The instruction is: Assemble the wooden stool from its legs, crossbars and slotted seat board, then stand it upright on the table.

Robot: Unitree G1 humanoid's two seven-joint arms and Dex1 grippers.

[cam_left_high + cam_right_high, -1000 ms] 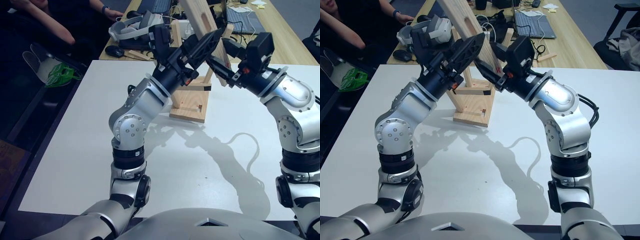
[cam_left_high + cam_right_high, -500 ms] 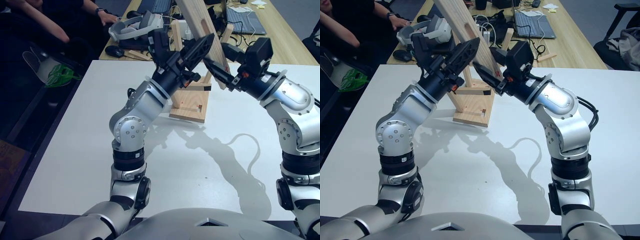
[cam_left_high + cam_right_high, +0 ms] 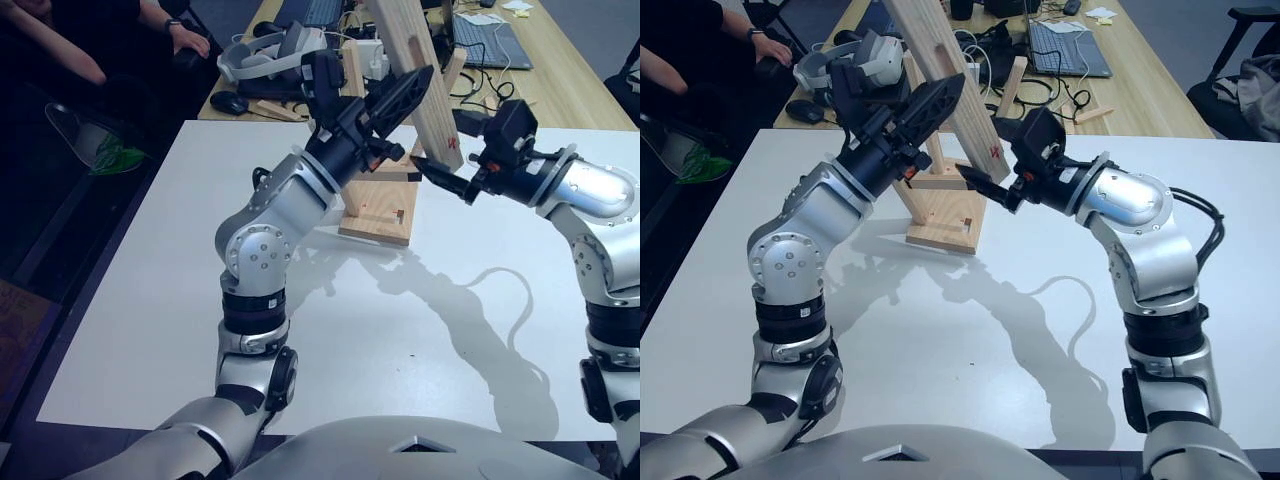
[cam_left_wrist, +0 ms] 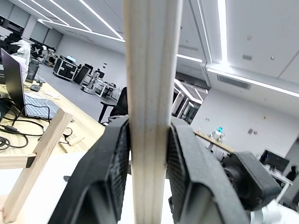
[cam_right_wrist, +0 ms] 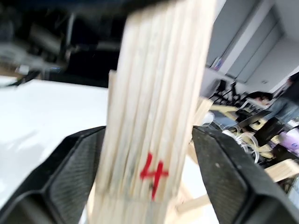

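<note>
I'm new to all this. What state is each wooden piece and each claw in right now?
seat board: off the table, tilted, clamped by one gripper.
left gripper: shut on the seat board.
right gripper: at the board's lower end; grip unclear.
stool frame: partly assembled, resting on the table, seat not yet fitted.

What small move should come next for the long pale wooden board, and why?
Probably lower the long pale wooden board slightly, steering its red-marked end toward the partly built wooden frame on the white table. The left gripper is shut on the board, which hangs tilted, and the right gripper is at the marked end, close to the frame.
</note>
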